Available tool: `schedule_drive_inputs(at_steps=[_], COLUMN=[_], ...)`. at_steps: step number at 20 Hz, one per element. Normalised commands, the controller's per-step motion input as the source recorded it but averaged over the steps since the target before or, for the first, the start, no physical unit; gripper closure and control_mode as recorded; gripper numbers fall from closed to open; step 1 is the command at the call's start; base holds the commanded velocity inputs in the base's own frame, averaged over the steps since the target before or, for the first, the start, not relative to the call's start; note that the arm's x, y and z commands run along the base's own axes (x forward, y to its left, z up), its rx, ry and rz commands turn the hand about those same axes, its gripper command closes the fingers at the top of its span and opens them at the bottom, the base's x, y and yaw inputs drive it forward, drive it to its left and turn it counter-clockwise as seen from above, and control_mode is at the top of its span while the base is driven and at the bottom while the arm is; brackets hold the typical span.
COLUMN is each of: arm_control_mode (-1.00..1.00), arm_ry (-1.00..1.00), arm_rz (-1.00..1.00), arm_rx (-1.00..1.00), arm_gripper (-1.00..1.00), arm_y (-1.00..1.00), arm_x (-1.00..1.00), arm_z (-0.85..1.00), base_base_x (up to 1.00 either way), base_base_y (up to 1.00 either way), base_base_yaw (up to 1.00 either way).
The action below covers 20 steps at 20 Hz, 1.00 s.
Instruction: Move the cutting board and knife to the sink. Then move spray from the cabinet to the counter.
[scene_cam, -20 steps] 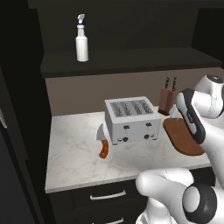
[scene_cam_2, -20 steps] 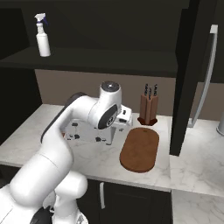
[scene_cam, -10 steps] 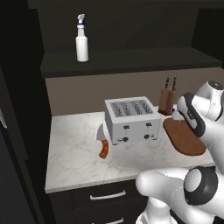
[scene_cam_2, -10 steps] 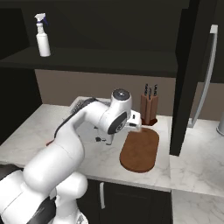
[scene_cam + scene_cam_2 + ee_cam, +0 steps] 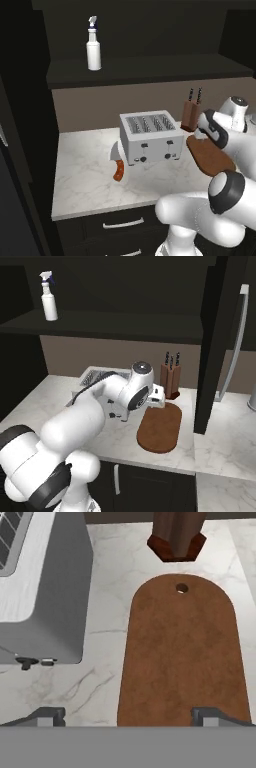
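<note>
A: Change? The arm has swung right from over the toaster (image 5: 150, 136); fingers (image 5: 47, 716) spread wide, empty, now hanging over the cutting board (image 5: 184, 657).

B: So the board pickup is starting. The board lies flat on the counter (image 5: 85, 175), the knife (image 5: 118, 165) left of the toaster, the spray (image 5: 93, 44) on the cabinet (image 5: 125, 323) shelf.

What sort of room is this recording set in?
A rendered kitchen: a toaster and knife block stand on a marble counter, with dark drawers below it.
</note>
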Motion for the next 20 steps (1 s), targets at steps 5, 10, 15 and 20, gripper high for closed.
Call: schedule_drive_inputs(at_steps=[5, 10, 15, 20], arm_control_mode=[-1.00, -1.00, -1.00, -1.00], arm_ry=[0.02, 0.00, 0.00, 0.00], arm_rz=[0.02, 0.02, 0.02, 0.06], arm_rx=[0.00, 0.00, 0.00, 0.00], arm_gripper=[-1.00, -1.00, -1.00, -1.00], arm_y=[-0.27, -0.26, -0.22, -0.12], arm_x=[0.33, 0.32, 0.39, 0.39], arm_z=[-0.10, -0.10, -0.07, -0.07], base_base_x=[0.00, 0.00, 0.00, 0.00], base_base_y=[0.00, 0.00, 0.00, 0.00], base_base_yaw=[0.00, 0.00, 0.00, 0.00])
